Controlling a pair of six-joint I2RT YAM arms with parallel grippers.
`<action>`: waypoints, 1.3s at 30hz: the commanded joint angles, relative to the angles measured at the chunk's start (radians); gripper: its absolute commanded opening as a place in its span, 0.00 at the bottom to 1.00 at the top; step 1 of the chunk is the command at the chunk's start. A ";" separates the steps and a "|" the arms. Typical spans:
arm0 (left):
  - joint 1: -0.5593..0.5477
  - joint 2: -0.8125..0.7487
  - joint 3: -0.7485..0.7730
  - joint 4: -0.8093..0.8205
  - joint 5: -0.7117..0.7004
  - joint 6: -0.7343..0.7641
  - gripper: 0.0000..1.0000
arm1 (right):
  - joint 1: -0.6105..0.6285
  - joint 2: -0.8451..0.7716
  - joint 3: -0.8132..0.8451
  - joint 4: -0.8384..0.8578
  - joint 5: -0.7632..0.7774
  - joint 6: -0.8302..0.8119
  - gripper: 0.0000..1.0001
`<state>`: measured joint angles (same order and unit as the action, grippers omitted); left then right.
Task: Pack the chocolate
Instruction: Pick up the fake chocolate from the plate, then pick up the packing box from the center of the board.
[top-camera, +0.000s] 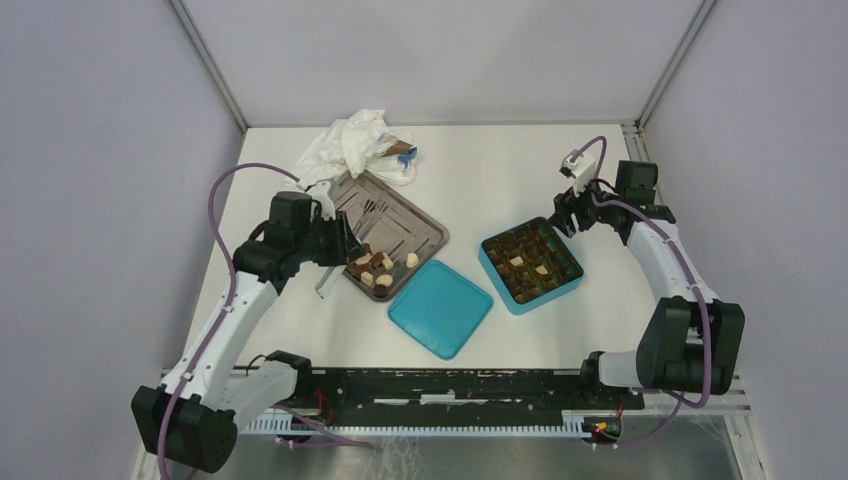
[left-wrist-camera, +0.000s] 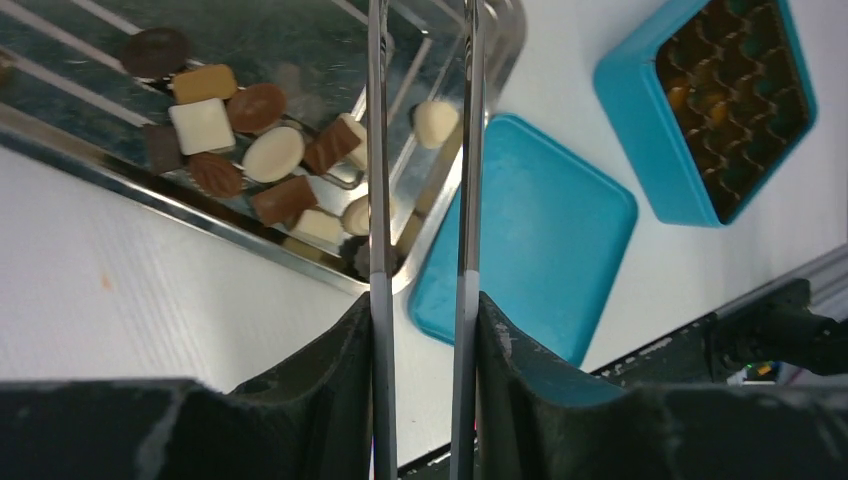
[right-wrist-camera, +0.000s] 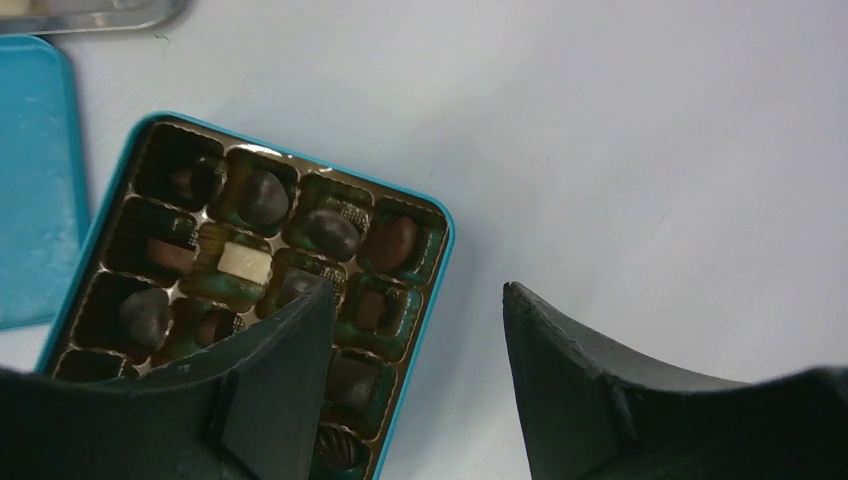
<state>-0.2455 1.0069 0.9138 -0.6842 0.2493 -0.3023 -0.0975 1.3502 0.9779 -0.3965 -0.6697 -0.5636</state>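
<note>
Lots of chocolates (left-wrist-camera: 275, 152) lie in the metal tray (left-wrist-camera: 280, 40). Left gripper (left-wrist-camera: 425, 310) pinches tweezers (left-wrist-camera: 377, 150) above them. Right gripper (right-wrist-camera: 415, 290) holds its jaws wide apart over the teal box (right-wrist-camera: 447, 240).

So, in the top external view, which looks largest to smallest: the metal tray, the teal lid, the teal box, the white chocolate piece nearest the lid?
1. metal tray
2. teal lid and teal box: about alike, not ranked
3. white chocolate piece, by far the smallest
</note>
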 joint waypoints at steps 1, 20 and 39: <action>-0.054 -0.059 -0.018 0.124 0.118 -0.092 0.02 | -0.005 0.055 -0.011 -0.019 0.063 -0.026 0.68; -0.464 -0.035 -0.060 0.309 -0.031 -0.242 0.02 | 0.064 0.274 0.018 0.145 0.191 0.135 0.57; -0.645 0.081 -0.029 0.407 -0.101 -0.239 0.02 | 0.093 0.324 0.050 0.220 0.232 0.177 0.20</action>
<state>-0.8558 1.0733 0.8497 -0.3843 0.1738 -0.5060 -0.0128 1.6878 0.9989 -0.2386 -0.4549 -0.4057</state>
